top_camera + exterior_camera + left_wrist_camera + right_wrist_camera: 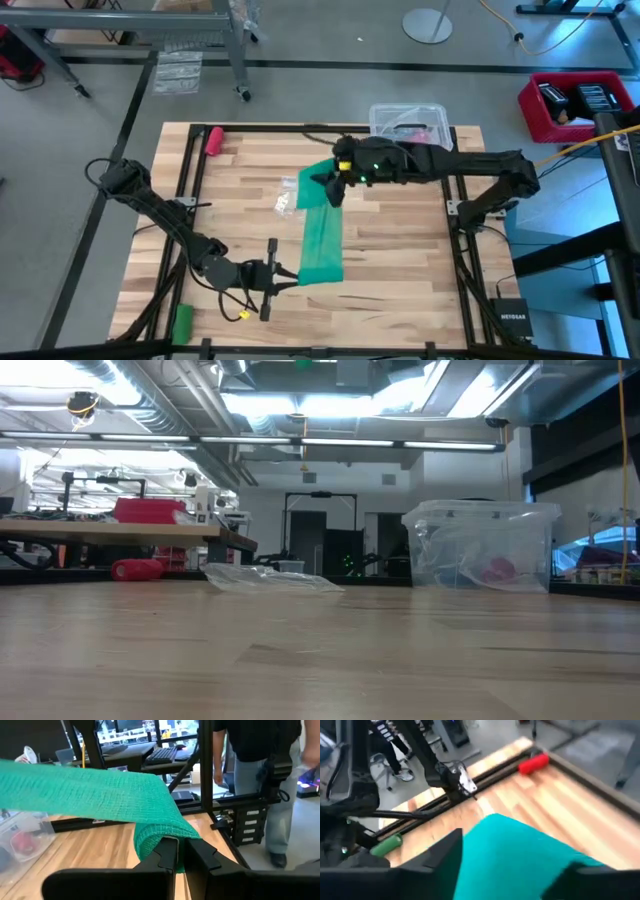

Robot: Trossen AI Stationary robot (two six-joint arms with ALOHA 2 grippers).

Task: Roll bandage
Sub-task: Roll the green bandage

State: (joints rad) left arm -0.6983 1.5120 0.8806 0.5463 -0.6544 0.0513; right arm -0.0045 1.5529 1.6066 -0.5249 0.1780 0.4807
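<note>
The teal-green stretchy cloth bandage [322, 240] is held up as a strip above the table. The left gripper [281, 276] pinches its near end with closed fingers; the right gripper [330, 185] stands spread over the far end. Keep the strip taut and straight while winding.

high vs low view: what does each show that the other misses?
High only: the teal bandage held up as a strip, the left pincer shut on its near end, the right pincer at its far end, and a small green roll at the table's near-left corner. Low only: the room behind, with a bench carrying a red box. Both: the wooden table, the red roll and the clear plastic bin.
</note>
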